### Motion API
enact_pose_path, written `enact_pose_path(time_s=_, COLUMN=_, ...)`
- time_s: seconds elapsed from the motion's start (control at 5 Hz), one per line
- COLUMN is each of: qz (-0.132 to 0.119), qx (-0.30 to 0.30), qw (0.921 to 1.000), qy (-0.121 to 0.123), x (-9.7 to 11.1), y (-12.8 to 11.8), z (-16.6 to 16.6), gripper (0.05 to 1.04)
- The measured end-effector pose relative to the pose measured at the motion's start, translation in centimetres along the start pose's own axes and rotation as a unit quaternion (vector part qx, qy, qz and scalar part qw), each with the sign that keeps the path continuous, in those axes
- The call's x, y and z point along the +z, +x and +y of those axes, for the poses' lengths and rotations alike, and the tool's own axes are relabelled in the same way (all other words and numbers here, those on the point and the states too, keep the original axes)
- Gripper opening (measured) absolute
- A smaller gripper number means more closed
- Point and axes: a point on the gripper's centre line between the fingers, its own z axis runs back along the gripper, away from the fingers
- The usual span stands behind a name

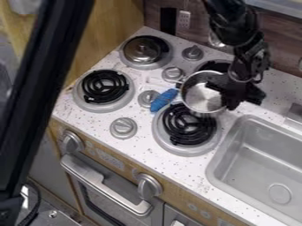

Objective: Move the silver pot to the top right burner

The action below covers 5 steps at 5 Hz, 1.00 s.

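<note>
The round silver pot [201,98] seemed mid-transfer; whether the black tool [240,100] gripped it, I couldn't tell. Next it likely needed centring on the upper-right black coil burner [213,65].

A brown wood-grain wall [199,27] meets a yellowish wooden panel [112,26].

Camera above counter [141,145] front; slants down toward back wall [199,27]; fairly near; takes in four burners [106,86], part of sink [251,154].

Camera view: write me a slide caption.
Tool at the right side of the silver pot, between the top right burner and lower right burner, blue thing beside it.
</note>
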Motion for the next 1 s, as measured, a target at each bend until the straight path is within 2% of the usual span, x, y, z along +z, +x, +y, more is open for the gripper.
enact_pose_path(time_s=0.4, qz=-0.045, qx=-0.037, qw=0.9980, qy=0.025, x=-2.2, y=3.9, z=-0.2, gripper=0.071)
enact_pose_path(time_s=0.6, qz=-0.047, qx=-0.044, qw=0.9976, qy=0.025, x=-3.6, y=4.9, z=-0.3, gripper=0.071)
enact_pose_path(time_s=1.0, qz=-0.063, qx=-0.062, qw=0.9960, qy=0.015, x=-4.4, y=7.8, z=-0.3, gripper=0.071)
